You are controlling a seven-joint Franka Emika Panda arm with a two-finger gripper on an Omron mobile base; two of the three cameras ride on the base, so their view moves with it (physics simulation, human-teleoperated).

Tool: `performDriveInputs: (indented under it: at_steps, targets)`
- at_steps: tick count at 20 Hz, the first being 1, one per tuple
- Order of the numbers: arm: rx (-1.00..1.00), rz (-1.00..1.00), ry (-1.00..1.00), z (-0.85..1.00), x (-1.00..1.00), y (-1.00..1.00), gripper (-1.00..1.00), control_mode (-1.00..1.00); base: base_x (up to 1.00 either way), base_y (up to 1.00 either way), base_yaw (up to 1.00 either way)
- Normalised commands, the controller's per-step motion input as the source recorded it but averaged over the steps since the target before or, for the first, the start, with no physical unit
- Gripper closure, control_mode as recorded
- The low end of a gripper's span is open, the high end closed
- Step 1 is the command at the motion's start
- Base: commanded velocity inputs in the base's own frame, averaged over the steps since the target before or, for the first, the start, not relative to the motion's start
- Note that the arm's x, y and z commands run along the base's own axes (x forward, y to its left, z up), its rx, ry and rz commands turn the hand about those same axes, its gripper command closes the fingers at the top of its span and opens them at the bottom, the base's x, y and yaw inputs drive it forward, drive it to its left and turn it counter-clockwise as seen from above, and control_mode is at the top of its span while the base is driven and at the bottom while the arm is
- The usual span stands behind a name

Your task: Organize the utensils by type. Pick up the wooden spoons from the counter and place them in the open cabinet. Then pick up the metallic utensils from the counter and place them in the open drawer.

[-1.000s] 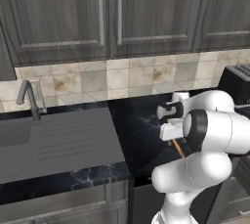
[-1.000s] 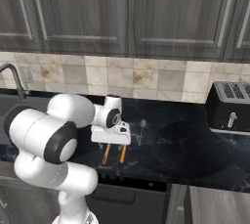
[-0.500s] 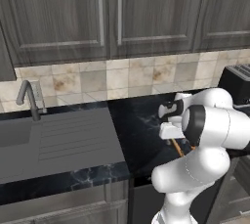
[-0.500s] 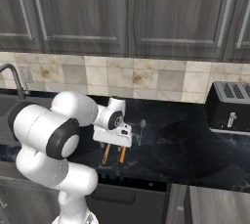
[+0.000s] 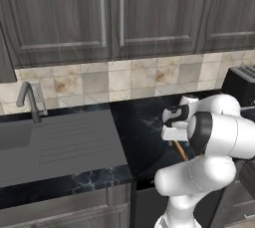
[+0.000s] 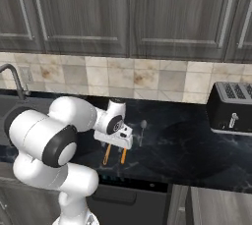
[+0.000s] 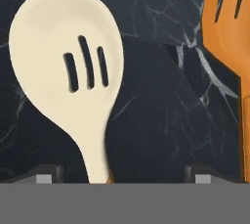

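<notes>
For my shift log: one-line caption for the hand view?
Open end effector low over the pale slotted wooden spoon on black marble counter, orange slotted utensil alongside.

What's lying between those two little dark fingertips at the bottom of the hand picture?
The pale slotted spoon: its neck runs between the fingertips, over black counter, in the hand view.

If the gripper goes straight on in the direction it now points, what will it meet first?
Most likely the pale slotted spoon. In the hand view it lies on the black counter between the fingertips of the open gripper, its neck running down between them. The orange spoon lies off to one side. Depth is hard to judge.
</notes>
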Motion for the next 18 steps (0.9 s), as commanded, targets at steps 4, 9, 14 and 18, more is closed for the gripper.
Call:
performDriveInputs:
  at_steps: [4, 9, 14, 18]
  targets:
    - [0.00, -0.07, -0.19, -0.24, 0.00, 0.12, -1.00, -1.00, 0.00, 0.00, 0.00]
    - [-0.02, -0.05, -0.08, -0.17, 0.03, 0.19, -1.00, -1.00, 0.00, 0.00, 0.00]
    - [-0.08, -0.02, 0.00, -0.18, 0.06, 0.19, -1.00, -1.00, 0.00, 0.00, 0.00]
    - [-0.12, 0.00, 0.00, -0.31, 0.00, 0.22, 1.00, -1.00, 0.00, 0.00, 0.00]
